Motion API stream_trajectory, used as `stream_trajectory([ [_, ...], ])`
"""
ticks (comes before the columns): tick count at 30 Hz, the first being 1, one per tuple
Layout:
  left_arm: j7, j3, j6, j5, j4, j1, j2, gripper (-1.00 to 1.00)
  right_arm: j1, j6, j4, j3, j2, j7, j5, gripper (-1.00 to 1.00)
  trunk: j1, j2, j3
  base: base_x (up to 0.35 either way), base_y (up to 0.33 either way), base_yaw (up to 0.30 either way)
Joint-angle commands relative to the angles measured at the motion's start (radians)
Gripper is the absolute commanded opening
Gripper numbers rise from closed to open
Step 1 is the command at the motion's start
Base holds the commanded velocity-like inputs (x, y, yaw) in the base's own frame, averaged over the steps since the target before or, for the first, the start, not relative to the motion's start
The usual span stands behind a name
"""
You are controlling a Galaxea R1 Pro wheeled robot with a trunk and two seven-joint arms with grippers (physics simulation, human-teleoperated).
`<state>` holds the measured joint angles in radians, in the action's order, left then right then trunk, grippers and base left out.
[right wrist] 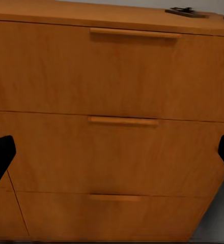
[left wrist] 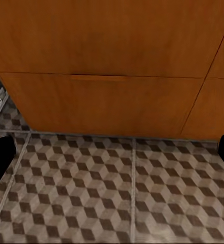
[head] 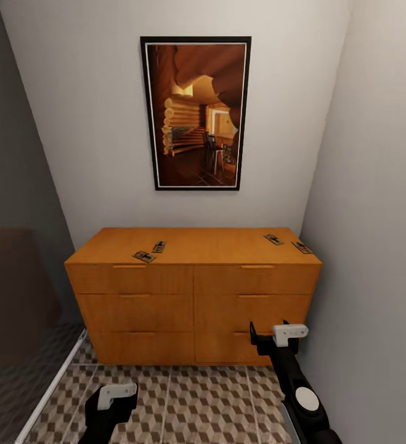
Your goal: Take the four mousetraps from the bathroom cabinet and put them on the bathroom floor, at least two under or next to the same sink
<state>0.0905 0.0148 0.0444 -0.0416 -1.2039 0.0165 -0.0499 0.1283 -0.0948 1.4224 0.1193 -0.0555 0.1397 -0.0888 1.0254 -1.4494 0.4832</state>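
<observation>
Orange-brown wood fills the scene: the cabinet (head: 193,296) stands against the wall with all four mousetraps on its flat top — one pair (head: 151,252) near the left front, the other pair (head: 287,243) at the right end — and none yet on the bathroom floor (head: 190,401). Both claws are spread wide with nothing between the fingers; the right gripper (head: 270,336) hangs before the lower drawers and the left gripper (head: 113,401) low over the tiles. To do it well (my judgement), lift the right arm above the top first, then drop straight onto the nearest right-hand trap — pinching its long edges, clear of the metal parts.
</observation>
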Motion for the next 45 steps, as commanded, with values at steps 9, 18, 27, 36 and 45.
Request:
stream_trajectory([
  [9,0.002,0.001,0.005,-0.004,0.000,0.000,-0.001,1.00,0.001,-0.008,0.001,0.002,0.000,0.006,-0.009,1.00,0.000,-0.001,0.001,-0.252,-0.210,0.000],
  [18,0.002,0.001,0.005,-0.004,0.009,0.000,-0.001,1.00,0.001,-0.008,0.001,0.002,0.000,0.006,-0.009,1.00,0.000,-0.001,0.001,-0.184,-0.160,0.000],
  [27,0.002,0.002,0.005,-0.004,0.012,0.000,-0.001,1.00,0.001,-0.008,0.001,0.002,0.000,0.006,-0.009,1.00,0.000,-0.001,0.001,0.000,-0.042,0.000],
  [36,0.002,0.002,0.005,-0.004,0.012,0.000,-0.001,1.00,0.001,-0.008,0.001,0.002,0.000,0.005,-0.009,1.00,0.000,-0.001,0.001,0.231,-0.004,0.000],
  [45,0.002,0.002,0.005,-0.004,0.012,0.000,-0.001,1.00,0.001,-0.008,0.001,0.002,0.000,0.005,-0.009,1.00,0.000,-0.001,0.001,0.264,0.000,0.000],
])
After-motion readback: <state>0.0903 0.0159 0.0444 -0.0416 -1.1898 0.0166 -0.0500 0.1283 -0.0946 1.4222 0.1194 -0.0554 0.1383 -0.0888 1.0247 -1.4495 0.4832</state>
